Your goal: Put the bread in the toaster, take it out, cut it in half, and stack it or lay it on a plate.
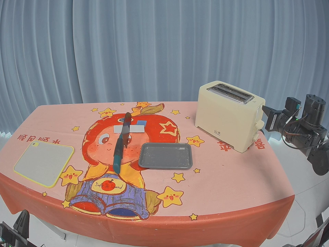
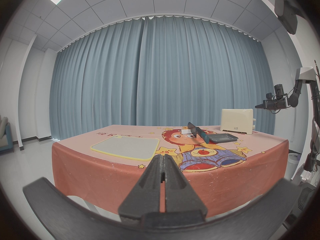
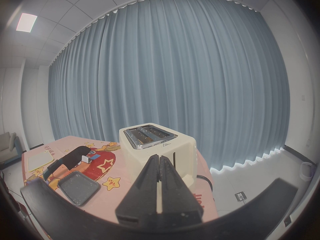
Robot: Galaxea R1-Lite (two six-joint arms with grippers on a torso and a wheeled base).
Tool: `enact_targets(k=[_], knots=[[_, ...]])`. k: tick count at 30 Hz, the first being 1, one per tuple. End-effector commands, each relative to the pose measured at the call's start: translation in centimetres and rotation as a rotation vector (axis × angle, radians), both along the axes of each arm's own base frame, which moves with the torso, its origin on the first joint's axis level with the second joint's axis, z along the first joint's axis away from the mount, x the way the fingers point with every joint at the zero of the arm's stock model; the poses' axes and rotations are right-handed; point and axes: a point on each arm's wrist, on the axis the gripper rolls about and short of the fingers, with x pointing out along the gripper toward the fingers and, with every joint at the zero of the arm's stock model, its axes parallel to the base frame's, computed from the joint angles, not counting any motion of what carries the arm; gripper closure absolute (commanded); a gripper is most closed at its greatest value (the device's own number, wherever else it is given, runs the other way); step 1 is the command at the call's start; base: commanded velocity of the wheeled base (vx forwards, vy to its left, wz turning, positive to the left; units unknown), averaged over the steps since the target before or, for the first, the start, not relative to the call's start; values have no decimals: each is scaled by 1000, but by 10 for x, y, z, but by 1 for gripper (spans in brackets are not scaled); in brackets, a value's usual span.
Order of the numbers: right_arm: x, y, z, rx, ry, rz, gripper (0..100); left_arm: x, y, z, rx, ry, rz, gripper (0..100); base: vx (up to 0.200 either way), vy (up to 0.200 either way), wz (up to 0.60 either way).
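Right gripper [image 3: 159, 159] closed, empty, beside toaster [image 3: 138, 159], left gripper [image 2: 163, 159] closed, empty, low before table [image 2: 100, 174]

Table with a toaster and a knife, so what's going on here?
Nothing is being handled now. The right gripper is shut and held beside the toaster, whose slots look empty. The left gripper, also shut, is low in front of the table. The knife leans on a white stand next to the grey tray, and the cutting board lies at the left.
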Motion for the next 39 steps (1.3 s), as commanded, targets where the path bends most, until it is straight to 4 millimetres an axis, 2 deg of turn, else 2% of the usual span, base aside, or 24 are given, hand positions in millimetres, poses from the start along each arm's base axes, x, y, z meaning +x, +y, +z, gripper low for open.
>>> enact_targets(k=[1,39], knots=[[-2,4,0,2,-2,12,100,1,0,-5,0,17,1,100,0,0,0],[-6,8,-1,-3,4,14,100,1,0,-5,0,19,1,100,0,0,0]])
